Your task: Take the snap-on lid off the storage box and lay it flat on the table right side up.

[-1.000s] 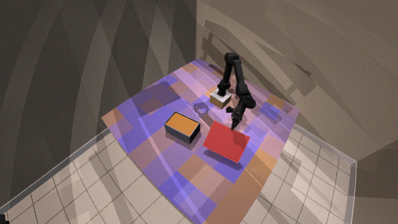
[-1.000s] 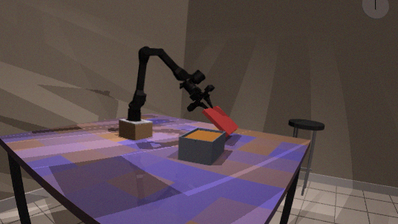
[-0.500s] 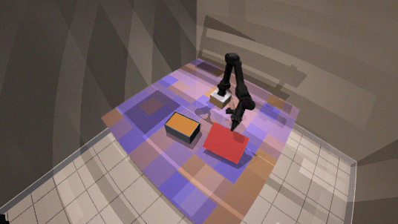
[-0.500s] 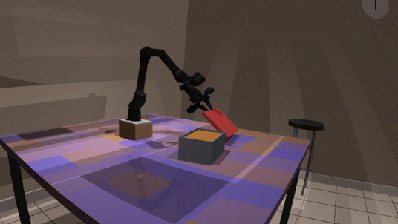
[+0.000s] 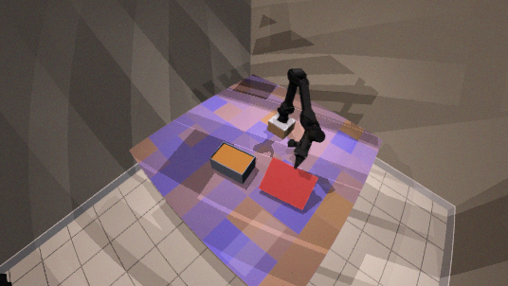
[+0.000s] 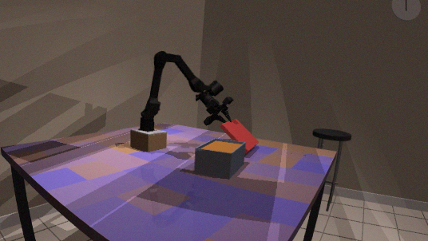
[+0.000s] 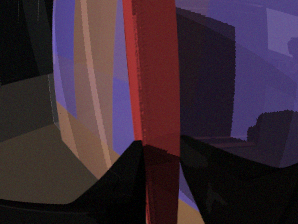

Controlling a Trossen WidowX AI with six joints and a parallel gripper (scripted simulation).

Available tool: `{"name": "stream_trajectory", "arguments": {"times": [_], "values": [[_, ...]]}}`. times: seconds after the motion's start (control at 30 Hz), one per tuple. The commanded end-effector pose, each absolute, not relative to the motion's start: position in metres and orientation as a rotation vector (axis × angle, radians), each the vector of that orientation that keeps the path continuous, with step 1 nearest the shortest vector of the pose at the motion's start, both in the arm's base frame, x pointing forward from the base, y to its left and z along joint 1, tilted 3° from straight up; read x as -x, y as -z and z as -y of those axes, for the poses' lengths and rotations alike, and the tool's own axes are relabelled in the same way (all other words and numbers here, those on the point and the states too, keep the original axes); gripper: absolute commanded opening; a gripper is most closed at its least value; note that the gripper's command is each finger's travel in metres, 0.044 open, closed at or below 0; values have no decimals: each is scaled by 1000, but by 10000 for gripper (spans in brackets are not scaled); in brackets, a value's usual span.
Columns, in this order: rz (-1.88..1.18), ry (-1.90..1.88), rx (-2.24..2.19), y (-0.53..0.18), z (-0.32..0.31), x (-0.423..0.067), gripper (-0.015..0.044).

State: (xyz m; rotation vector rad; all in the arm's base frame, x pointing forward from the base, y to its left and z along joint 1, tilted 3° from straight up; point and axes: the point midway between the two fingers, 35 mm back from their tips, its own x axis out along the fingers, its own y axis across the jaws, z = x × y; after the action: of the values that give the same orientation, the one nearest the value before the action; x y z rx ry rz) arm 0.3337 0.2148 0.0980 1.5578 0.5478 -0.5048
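The red lid [image 5: 287, 184] [image 6: 239, 134] [image 7: 154, 76] is off the box. My gripper [image 5: 299, 165] [image 6: 226, 120] [image 7: 160, 145] is shut on its near edge and holds it tilted, its far end low near the table beside the box. The wrist view shows the lid edge-on between the black fingers. The dark storage box [image 5: 232, 163] [image 6: 219, 158] stands open with an orange inside, to the left of the lid in the top view.
The arm's base sits on a brown block [image 5: 281, 126] [image 6: 148, 139] at the back of the purple-patterned table [image 5: 223, 208] [image 6: 120, 187]. A black stool [image 6: 331, 136] stands past the table's right side. Solid walls edge the floor.
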Motion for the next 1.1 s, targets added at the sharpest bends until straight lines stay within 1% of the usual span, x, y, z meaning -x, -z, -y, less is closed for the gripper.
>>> {"name": "stream_trajectory", "arguments": {"times": [0.0, 1.07], "values": [[-535, 501, -1568, -97, -215, -335, 0], [-535, 501, -1568, -71, -216, -336, 0]]}}
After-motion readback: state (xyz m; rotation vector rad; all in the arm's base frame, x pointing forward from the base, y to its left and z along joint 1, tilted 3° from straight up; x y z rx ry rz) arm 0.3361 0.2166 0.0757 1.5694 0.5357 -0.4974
